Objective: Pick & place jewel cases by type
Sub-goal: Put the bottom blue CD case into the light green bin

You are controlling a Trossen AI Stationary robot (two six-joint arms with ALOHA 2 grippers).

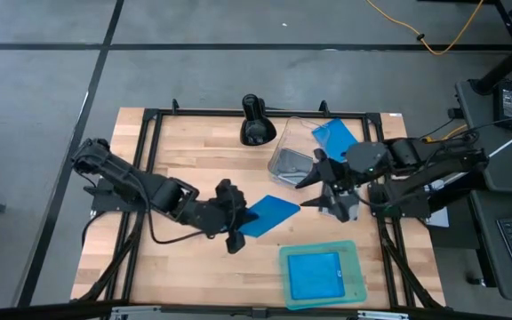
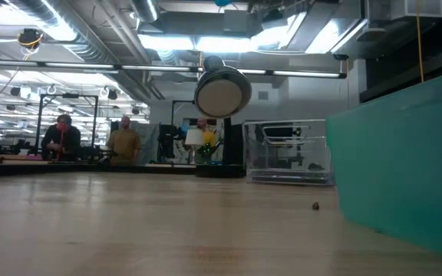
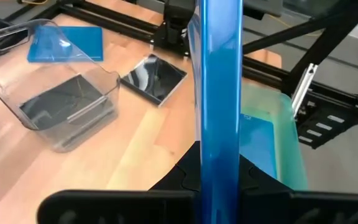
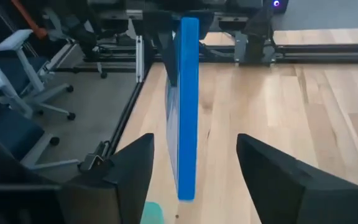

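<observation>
Setting: butcher-block table [image 1: 185, 142] in a black frame, grey floor around it; a lab with seated people shows far behind in the low view.

Left arm: reaches from the table's left edge toward the middle. The left gripper [image 1: 236, 222] is clamped on one end of a blue jewel case [image 1: 269, 214], held above the wood. In the left wrist view the case runs edge-on straight out between the fingers.

Held case: long axis points away from the left gripper toward the right gripper; its free end lies just short of the right fingers.

Key relation: in the right wrist view the blue case stands edge-on in the gap between the spread right fingers [image 4: 129, 168], not yet touched by either. I judge a handover is being lined up; the right arm is the nearer one to both containers.

Right arm: comes in from the table's right edge; right gripper [image 1: 320, 188] spread wide, empty.

Clear tub [image 1: 293, 156]: far side of centre, a black disc case lying in it.

Other cases: a second blue case [image 1: 336, 138] beside the tub; a black disc case [image 3: 154, 78] on the wood.

Teal tray [image 1: 356, 276]: near edge, right of centre, holding a blue case [image 1: 315, 275].

Risk: the thin case could slip if the right fingers close off-centre.
</observation>
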